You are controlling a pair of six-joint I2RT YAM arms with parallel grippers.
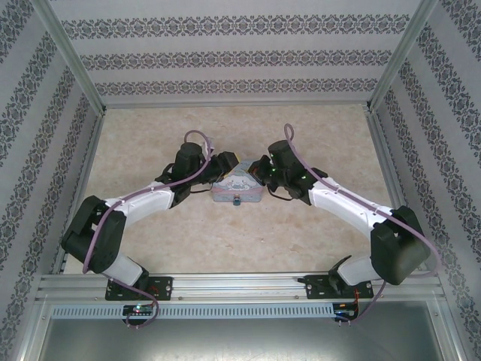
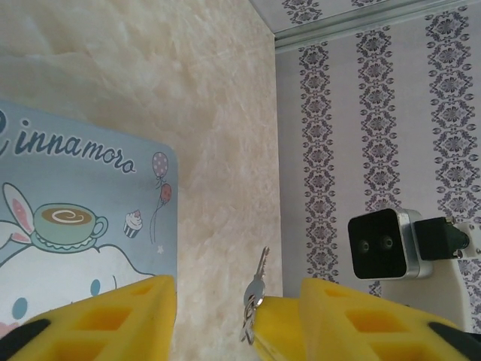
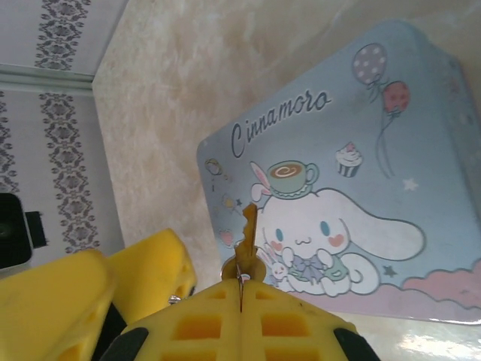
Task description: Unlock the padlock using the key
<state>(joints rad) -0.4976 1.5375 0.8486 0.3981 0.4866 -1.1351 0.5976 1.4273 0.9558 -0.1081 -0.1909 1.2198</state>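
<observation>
Tin: your light-blue tin [image 1: 237,188] lies flat on the marbled table [image 1: 150,143] between the two arms. Its lid faces up, so you cannot tell what is inside.
Padlock: the padlock [image 1: 236,201] is a tiny dark speck at the tin's near edge in the top view, too small to show its shackle.
Key: the key [image 3: 248,224] stands blade-up out of your right gripper [image 3: 242,286], in front of the tin's pictured lid, with a ring [image 3: 242,268] at its head.
Right gripper: its pads are pressed together, pinching the key's head.
Left gripper: your left gripper [image 2: 237,289] has its fingers about half open and grips nothing. The key and ring hang just beside one finger.
Left wrist view: it also shows the other arm's camera [image 2: 383,244] against the patterned wall [image 2: 376,113].
Writing: "Cinnamoro" runs across the lid, above a white cartoon puppy, a cup and balloons.
</observation>
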